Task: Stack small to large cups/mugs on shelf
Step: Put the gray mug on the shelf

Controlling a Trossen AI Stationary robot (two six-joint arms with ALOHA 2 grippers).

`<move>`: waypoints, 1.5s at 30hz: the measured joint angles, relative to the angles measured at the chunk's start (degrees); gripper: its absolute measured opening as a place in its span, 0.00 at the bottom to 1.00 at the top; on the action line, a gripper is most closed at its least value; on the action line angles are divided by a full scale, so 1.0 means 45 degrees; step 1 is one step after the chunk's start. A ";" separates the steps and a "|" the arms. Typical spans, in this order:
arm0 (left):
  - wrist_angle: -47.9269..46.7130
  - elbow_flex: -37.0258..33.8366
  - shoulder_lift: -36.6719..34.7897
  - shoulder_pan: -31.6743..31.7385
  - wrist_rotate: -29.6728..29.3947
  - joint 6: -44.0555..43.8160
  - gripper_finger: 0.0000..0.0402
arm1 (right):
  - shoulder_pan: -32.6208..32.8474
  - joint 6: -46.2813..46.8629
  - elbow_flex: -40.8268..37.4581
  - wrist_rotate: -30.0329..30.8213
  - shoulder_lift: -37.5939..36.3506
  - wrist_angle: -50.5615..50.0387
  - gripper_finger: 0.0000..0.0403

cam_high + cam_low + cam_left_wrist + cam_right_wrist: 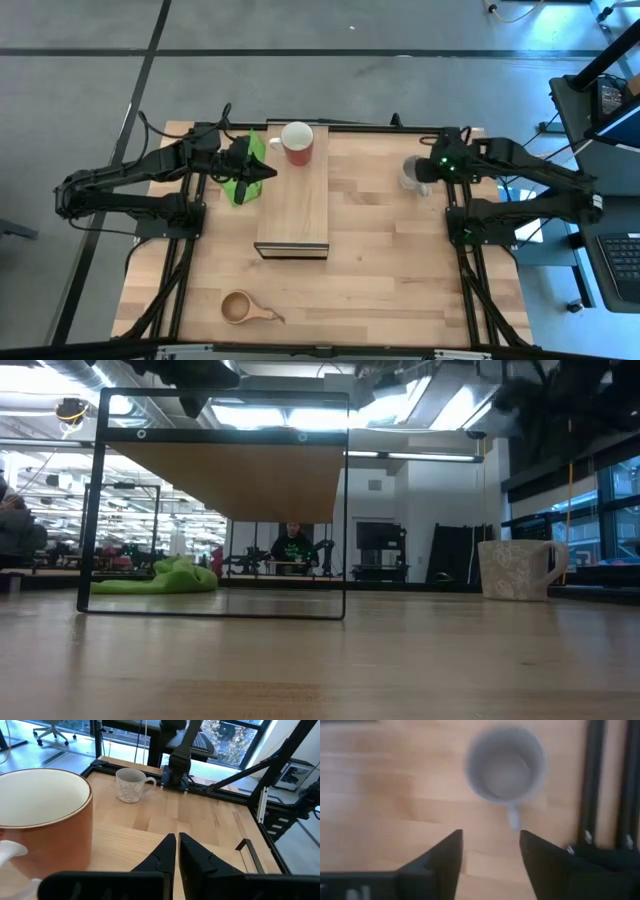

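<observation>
Figure: three cups placed relative to the shelf. The red mug already stands on the shelf's far end. The grey mug sits on the table well to the right of the shelf. The small wooden cup lies near the table's front edge, forward and left of the shelf.

My right gripper hovers above the grey mug, fingers spread and empty. My left gripper rests just beside the red mug on the shelf's left side, fingers closed on nothing.

I judge the grey mug rigid, probably ceramic, moderately heavy, glazed and slippery, breakable if dropped. I would pinch its rim wall opposite the handle.
</observation>
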 joint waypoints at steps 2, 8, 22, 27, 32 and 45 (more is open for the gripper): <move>0.0000 0.0000 -0.0003 0.0067 0.0002 -0.0039 0.03 | -0.0369 0.0180 -0.0771 -0.0466 -0.0021 -0.0016 0.54; 0.0000 0.0000 0.0000 0.0104 -0.0042 -0.0363 0.03 | -0.1211 -0.0205 -0.2252 -0.0781 0.0047 0.0859 0.57; 0.0000 0.0000 0.0000 0.0104 -0.0358 -0.0630 0.03 | -0.2432 -0.0203 -0.4356 -0.0617 0.0157 0.3543 0.47; 0.0000 0.0000 0.0000 0.0103 -0.0449 -0.0630 0.03 | -0.2578 -0.0158 -0.4580 -0.0244 0.0157 0.3696 0.45; 0.0000 0.0000 0.0000 0.0104 -0.0683 -0.0630 0.03 | -0.2614 -0.0154 -0.4584 0.0228 0.0264 0.4110 0.41; -0.0015 0.0000 0.0000 0.0099 -0.0700 -0.0630 0.03 | -0.2656 -0.0247 -0.4586 0.0100 0.1501 0.5225 0.39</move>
